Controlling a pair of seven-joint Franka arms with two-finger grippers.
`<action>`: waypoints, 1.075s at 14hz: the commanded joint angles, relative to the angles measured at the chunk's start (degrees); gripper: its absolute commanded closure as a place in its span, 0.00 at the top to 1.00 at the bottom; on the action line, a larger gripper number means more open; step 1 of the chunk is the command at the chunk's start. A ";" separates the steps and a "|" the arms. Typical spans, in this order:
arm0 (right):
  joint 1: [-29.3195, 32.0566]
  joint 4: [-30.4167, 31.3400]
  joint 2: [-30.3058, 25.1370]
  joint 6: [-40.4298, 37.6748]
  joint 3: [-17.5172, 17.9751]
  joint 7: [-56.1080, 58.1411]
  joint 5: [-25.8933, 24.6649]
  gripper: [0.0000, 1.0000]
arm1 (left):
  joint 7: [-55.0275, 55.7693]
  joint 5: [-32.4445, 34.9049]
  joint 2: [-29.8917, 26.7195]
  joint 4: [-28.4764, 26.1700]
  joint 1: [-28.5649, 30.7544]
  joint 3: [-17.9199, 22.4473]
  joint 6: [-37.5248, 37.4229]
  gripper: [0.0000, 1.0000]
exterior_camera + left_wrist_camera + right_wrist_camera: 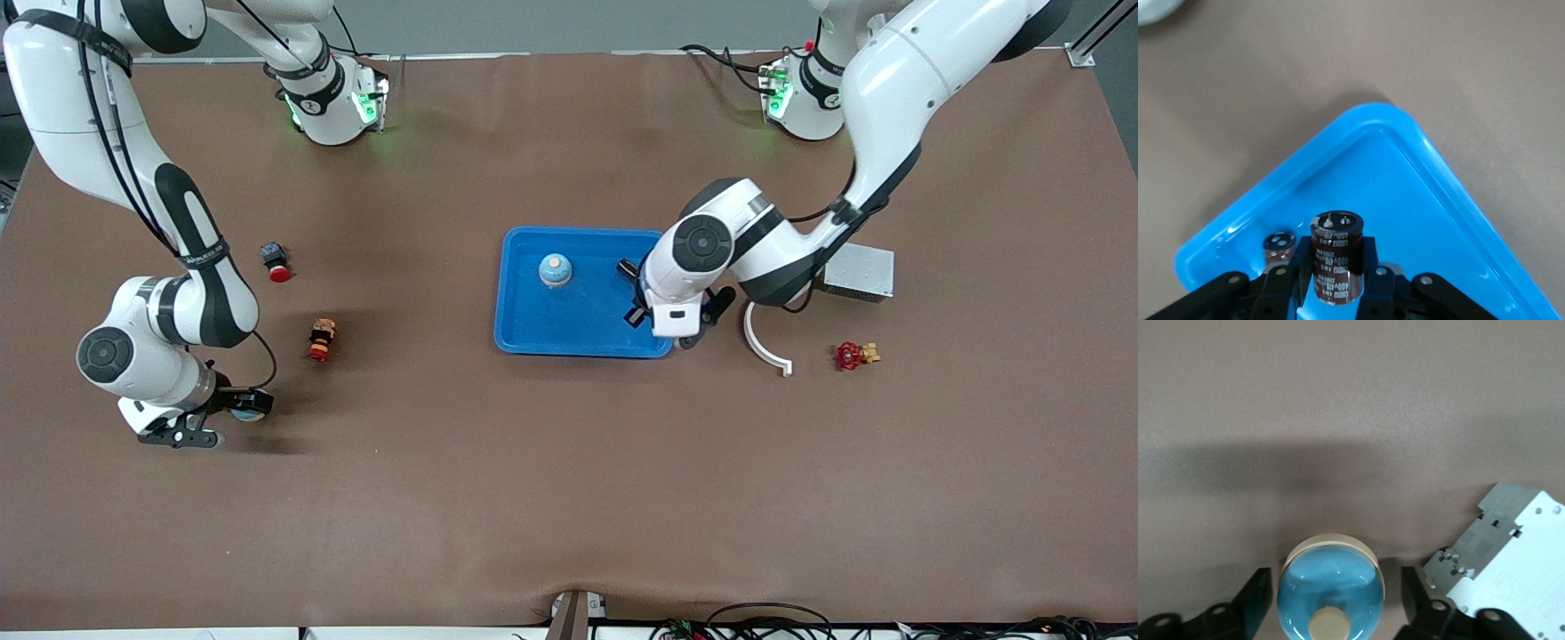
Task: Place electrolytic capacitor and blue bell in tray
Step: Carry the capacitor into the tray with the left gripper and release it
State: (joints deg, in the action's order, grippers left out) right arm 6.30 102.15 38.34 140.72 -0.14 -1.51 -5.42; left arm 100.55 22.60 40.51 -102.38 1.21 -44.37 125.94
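Brown table (569,498): blue tray (533,333) holds blue bell (555,269).

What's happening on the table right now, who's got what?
The left gripper is shut on a capacitor and holds it upright over the blue tray, not yet released. One blue bell already sits in that tray. Toward the right arm's end of the table, the right gripper is down around a second blue bell, open with a finger on each side, so it is not gripped yet. A white breaker lies beside that bell.
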 commanded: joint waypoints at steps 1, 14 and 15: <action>1.26 0.51 0.24 0.61 1.11 0.36 0.67 0.85 | 3.68 -0.10 1.15 2.36 -9.96 8.74 2.72 0.00; -3.12 0.16 -12.31 -19.41 5.85 -14.81 6.12 0.00 | 1.60 0.34 -8.94 5.25 -11.58 12.55 -3.82 1.00; -5.22 0.33 -14.15 -21.43 5.85 -18.41 7.34 0.00 | -0.07 0.16 -9.91 7.09 -11.58 12.55 -7.25 1.00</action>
State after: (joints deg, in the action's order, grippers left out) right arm 4.18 100.81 28.50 122.38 5.74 -13.95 0.14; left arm 102.88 22.71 34.92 -96.77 -10.50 -31.93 124.69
